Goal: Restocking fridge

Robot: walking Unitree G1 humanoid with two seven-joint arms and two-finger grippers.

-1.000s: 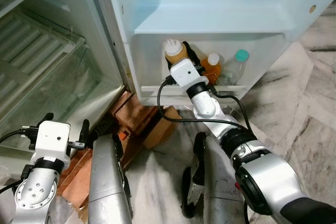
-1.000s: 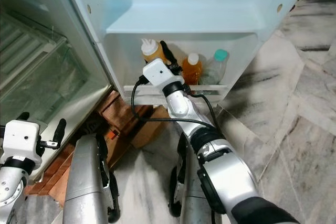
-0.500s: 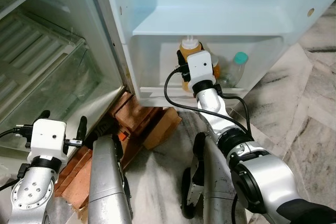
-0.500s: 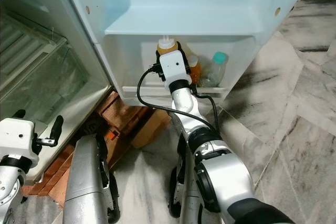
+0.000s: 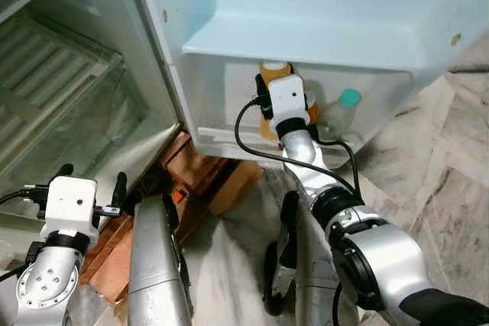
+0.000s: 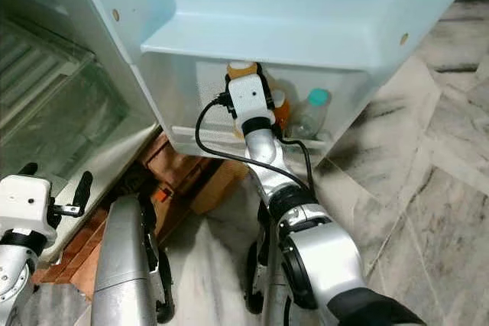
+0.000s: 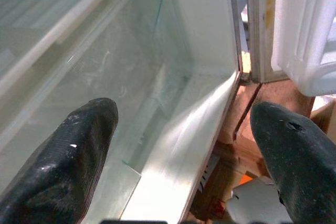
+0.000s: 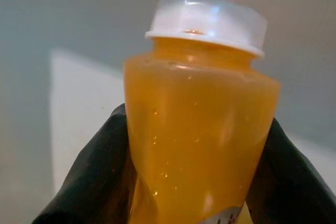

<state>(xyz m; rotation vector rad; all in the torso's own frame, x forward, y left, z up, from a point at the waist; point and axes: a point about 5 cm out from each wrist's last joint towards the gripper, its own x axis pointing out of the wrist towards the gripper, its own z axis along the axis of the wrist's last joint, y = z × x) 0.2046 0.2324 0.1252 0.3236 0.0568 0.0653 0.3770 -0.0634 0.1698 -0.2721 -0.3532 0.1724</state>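
While its base hides behind the wrist, right tool (image 8: 197,182) grips orange bottle (image 8: 197,129) in door shelf (image 5: 229,137), left tool (image 7: 184,150) wide.

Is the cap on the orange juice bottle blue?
No, the cap on the orange juice bottle held in the right gripper is white.

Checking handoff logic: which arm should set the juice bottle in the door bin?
Right. The right gripper already clamps the orange juice bottle inside the door shelf; the left gripper hangs open by the fridge body.
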